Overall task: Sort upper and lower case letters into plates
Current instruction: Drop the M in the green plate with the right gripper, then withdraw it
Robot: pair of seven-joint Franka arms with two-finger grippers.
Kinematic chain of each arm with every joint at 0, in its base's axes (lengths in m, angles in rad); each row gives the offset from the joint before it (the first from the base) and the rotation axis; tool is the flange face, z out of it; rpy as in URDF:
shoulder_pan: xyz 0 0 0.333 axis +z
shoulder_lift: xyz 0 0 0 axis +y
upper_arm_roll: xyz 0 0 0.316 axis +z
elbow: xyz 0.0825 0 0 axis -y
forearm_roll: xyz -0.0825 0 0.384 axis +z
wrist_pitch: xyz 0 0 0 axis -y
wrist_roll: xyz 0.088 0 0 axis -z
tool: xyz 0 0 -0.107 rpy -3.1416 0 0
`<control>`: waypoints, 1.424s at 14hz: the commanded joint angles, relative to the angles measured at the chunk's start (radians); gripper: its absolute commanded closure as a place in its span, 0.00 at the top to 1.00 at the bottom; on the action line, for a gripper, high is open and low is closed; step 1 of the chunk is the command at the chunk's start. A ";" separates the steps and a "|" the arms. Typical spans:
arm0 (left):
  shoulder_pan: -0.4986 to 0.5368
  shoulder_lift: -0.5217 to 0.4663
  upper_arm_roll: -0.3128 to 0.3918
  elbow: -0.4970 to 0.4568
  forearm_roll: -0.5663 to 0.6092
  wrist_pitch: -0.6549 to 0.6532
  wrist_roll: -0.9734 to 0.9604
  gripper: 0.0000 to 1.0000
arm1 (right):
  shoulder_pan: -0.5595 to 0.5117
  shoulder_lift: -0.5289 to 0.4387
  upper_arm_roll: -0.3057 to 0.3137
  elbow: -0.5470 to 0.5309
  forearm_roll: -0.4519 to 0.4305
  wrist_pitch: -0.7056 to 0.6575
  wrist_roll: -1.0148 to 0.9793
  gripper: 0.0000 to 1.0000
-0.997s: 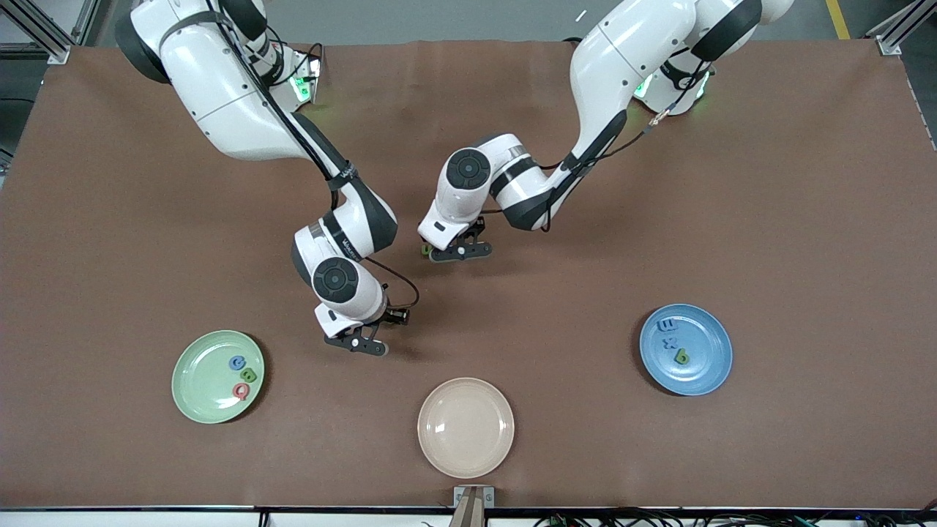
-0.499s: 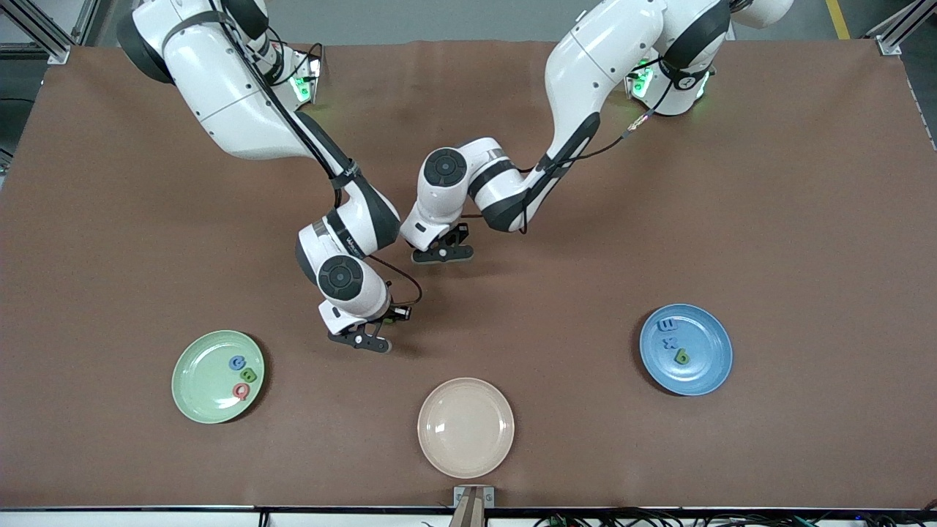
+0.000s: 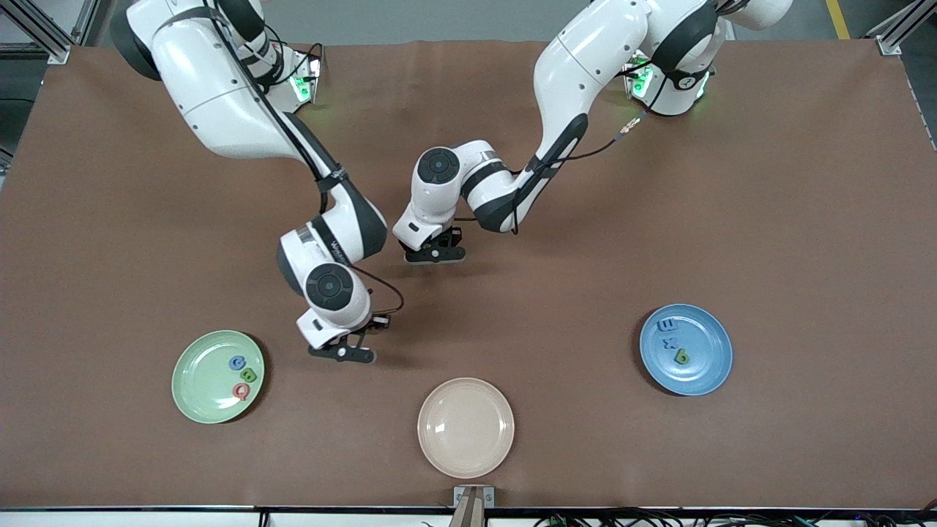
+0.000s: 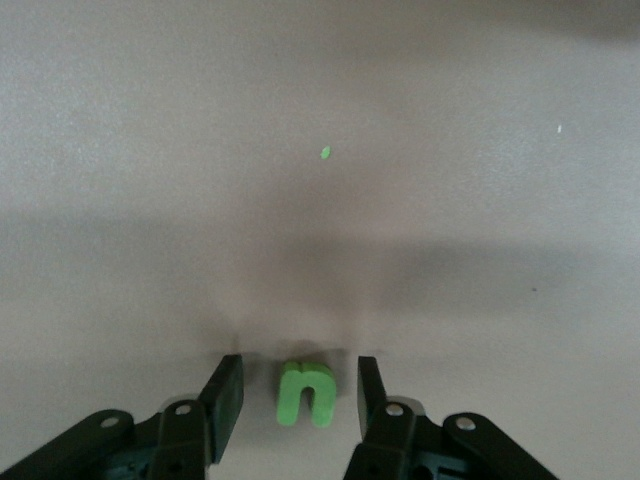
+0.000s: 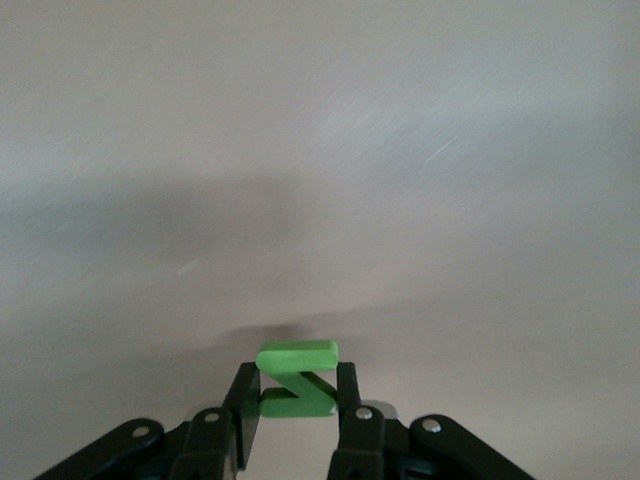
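The readable signs were the toy letters themselves. On the pale green plate (image 3: pixel 198 380) lay a blue "G" (image 3: pixel 237 362), a green "B" (image 3: pixel 249 375) and a pinkish red "Q" (image 3: pixel 241 391). On the blue plate (image 3: pixel 710 366) lay a blue "m" (image 3: pixel 666 326), a blue "x" (image 3: pixel 670 342) and a green "b" (image 3: pixel 681 356). In the left wrist view a green "n" (image 4: pixel 306 393) lay flat on the bench (image 4: pixel 320 200) (its case taken from its shape). In the right wrist view a green "Z" or "z" (image 5: pixel 297 380) showed; its case could not be told. Small lettering on the right arm's forearm (image 3: pixel 331 245) was too small to read.
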 commanded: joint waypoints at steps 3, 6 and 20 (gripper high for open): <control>-0.097 0.015 0.088 0.024 0.009 0.001 0.018 0.46 | -0.212 -0.023 0.011 0.020 -0.106 -0.029 -0.363 0.06; -0.103 0.005 0.088 0.023 0.010 -0.018 0.018 0.40 | -0.333 -0.020 0.012 0.026 -0.103 -0.003 -0.560 0.09; 0.049 -0.122 0.100 0.021 0.032 -0.235 0.124 0.00 | -0.464 -0.269 0.092 0.012 0.004 -0.029 -0.723 1.00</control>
